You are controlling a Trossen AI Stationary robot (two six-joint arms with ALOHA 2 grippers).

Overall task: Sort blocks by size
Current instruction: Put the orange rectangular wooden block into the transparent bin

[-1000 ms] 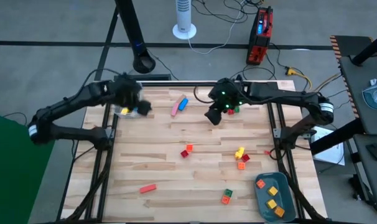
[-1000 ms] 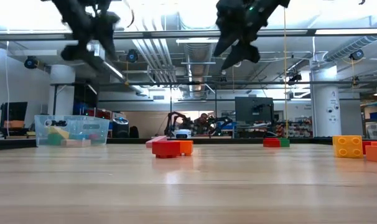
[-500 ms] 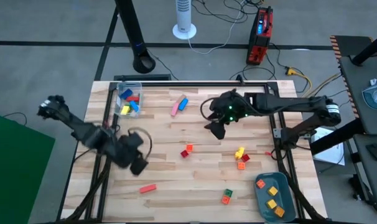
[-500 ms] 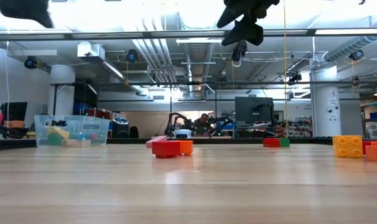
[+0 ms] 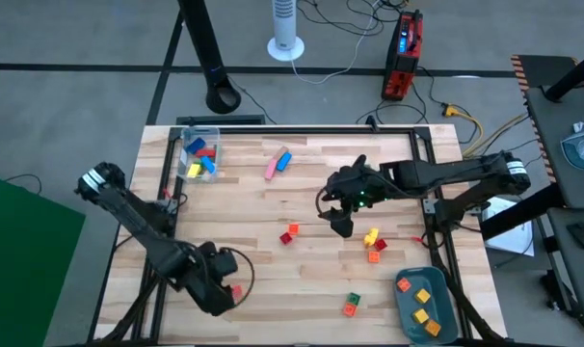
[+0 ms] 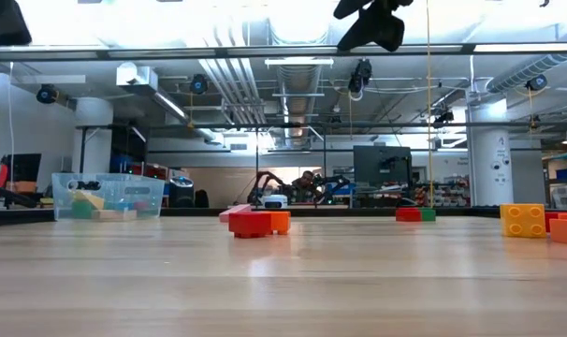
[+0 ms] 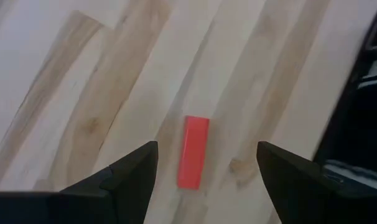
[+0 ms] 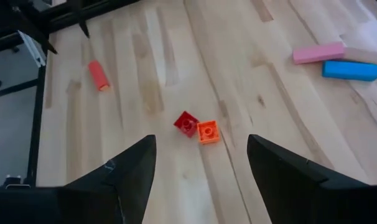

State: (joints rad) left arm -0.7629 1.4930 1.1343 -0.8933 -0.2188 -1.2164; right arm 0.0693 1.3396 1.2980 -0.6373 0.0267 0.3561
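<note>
A: Where is the left gripper (image 7: pixel 204 171)?

B: Above the table's (image 5: pixel 273 231) near edge toward its left corner, fingers spread wide and empty. A long red bar (image 7: pixel 193 151) lies flat on the wood between them, untouched.

A: And the right gripper (image 8: pixel 200 168)?

B: Over the middle of the table, toward its right edge, fingers parted, holding nothing. Past them sit a red brick (image 8: pixel 186 123) and an orange brick (image 8: pixel 208 131), touching.

A: The other blocks?

B: A pink bar (image 5: pixel 272 168) and blue bar (image 5: pixel 284 159) lie together near the far edge. The clear box (image 5: pixel 199 154) in the far left corner holds several. The grey-blue tray (image 5: pixel 425 304) at the near right corner holds small orange ones.
</note>
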